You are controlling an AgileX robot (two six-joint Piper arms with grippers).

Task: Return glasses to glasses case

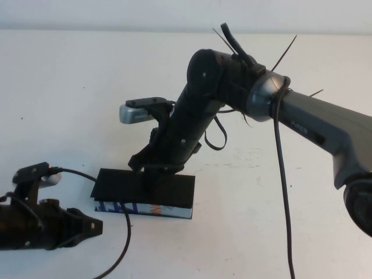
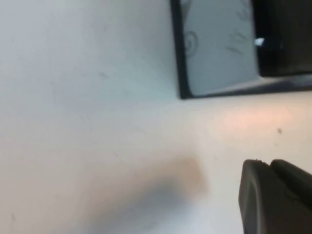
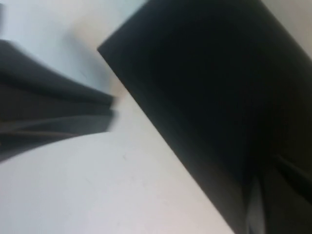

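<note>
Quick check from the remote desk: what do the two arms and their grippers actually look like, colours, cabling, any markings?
The right arm has a grey link with faint lettering, a silver joint and black cable ties; its black forearm carries a silver wrist camera and a black cable. The right gripper is black, above the glasses case. The left gripper, near the table's front left, is black, with a black cable.

Even, bright light — soft shadows; both wrist views blurred, close surfaces unfocused.

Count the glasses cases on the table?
1. The glasses case lies mid-table, under the right gripper; the left gripper sits near its left end. The arm may hide more.
</note>
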